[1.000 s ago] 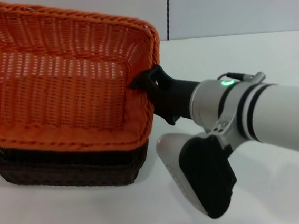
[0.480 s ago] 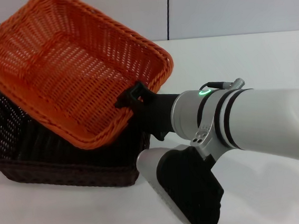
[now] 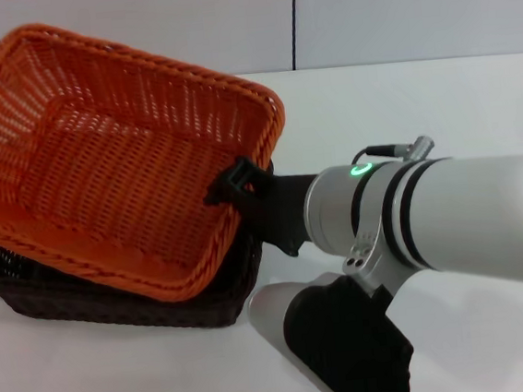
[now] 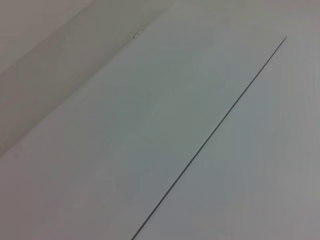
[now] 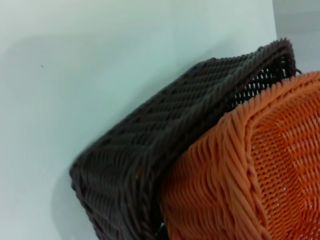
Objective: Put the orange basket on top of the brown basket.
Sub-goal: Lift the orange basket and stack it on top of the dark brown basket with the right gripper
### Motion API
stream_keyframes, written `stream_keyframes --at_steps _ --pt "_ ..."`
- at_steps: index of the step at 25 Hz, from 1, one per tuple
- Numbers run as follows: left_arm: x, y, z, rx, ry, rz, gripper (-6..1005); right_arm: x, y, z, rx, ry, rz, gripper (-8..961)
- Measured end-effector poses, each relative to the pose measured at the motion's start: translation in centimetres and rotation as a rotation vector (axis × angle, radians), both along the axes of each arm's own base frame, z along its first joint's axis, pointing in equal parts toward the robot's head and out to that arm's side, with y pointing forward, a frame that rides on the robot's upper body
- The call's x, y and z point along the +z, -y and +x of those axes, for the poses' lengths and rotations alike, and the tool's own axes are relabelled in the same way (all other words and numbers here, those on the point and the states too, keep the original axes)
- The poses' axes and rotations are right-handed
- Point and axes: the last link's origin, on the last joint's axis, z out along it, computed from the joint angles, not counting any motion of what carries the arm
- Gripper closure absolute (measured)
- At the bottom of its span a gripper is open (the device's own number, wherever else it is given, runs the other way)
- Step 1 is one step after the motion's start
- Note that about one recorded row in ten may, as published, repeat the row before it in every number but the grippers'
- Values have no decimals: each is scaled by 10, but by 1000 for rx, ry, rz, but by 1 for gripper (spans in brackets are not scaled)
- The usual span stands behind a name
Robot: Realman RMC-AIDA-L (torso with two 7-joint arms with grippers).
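Now the orange basket (image 3: 114, 155) has dropped from its steep tilt to sit slightly askew over the brown basket (image 3: 114, 298) at left, right gripper (image 3: 235, 187) still clamped on its right rim; release comes next.

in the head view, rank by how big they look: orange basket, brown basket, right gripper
1. orange basket: fills most of the left side.
2. brown basket: mostly hidden beneath the orange one, so its true size is unsure.
3. right gripper: smallest, clamped on the orange basket's rim.
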Motion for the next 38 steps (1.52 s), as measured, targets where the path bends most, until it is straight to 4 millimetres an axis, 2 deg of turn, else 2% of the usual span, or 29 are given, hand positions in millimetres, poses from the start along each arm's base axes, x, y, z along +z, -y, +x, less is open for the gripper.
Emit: stream_keyframes --at_steps 4,15,22,31,38 --pt "0 -1 0 -2 1 0 261 3 -3 -3 20 12 8 646" --pt "-5 -1 0 -15 19 4 262 -6 -18 1 18 66 9 644" --pt "-8 -1 -1 -13 31 2 262 -4 -12 -7 98 83 0 642" --pt "-7 2 -2 -14 39 5 261 -17 -11 12 54 142 -30 645" --pt "-7 1 -2 -17 39 5 261 -9 -18 -3 25 95 -2 640"
